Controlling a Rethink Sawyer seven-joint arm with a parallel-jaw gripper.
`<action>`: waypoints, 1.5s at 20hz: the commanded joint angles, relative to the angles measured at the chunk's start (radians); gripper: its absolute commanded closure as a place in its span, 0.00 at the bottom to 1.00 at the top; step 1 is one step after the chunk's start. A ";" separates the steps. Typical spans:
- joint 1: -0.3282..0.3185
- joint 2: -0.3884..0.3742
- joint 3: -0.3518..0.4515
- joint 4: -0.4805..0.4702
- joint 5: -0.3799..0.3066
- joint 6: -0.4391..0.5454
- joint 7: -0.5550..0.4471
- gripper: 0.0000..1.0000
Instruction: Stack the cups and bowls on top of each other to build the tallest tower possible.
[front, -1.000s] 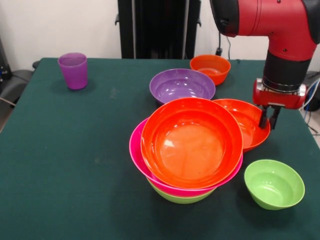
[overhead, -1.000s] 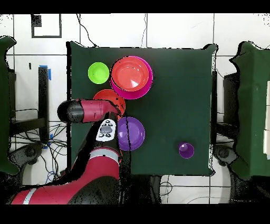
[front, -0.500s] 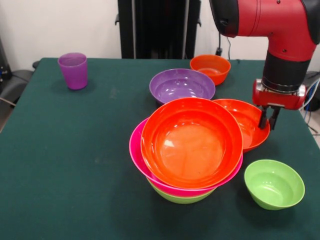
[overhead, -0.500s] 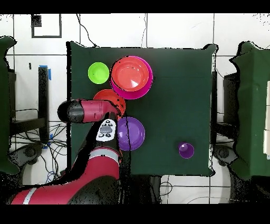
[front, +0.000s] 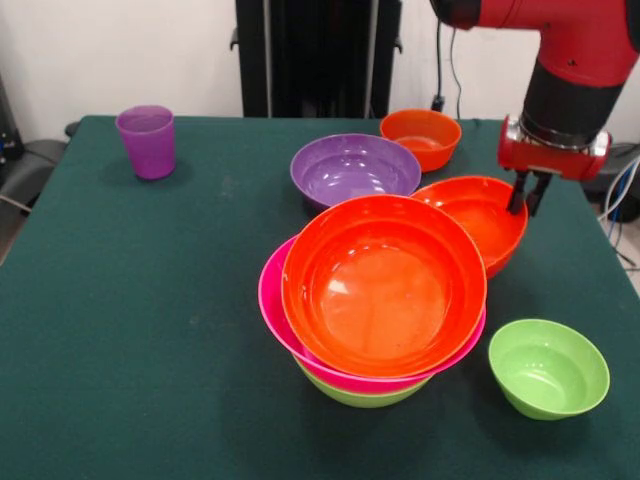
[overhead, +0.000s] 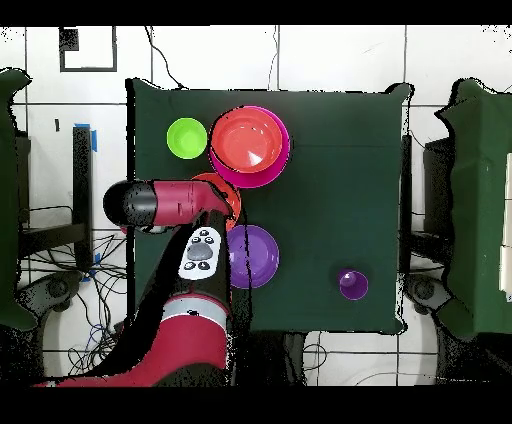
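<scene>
1. Green cloth table (front: 150, 300), bowls everywhere!
2. Gripper (front: 527, 193) clenched on the rim of the orange bowl (front: 480, 222), tilted behind the tower (front: 375, 300).
3. Light, stiff, slippery plastic, I reckon; the rim's the place to pinch.
4. Every bowl empty; purple cup (front: 146, 141) too.

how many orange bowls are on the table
3: a large orange bowl topping the tower, a medium one just behind it whose rim the tool grips, and a small one at the back. More may be nested out of sight.
</scene>
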 joint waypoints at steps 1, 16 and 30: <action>0.003 -0.076 0.014 -0.086 -0.051 0.301 0.036 1.00; 0.012 -0.109 -0.031 -0.210 -0.080 0.568 0.065 1.00; 0.012 -0.058 -0.053 -0.310 -0.115 0.655 0.054 1.00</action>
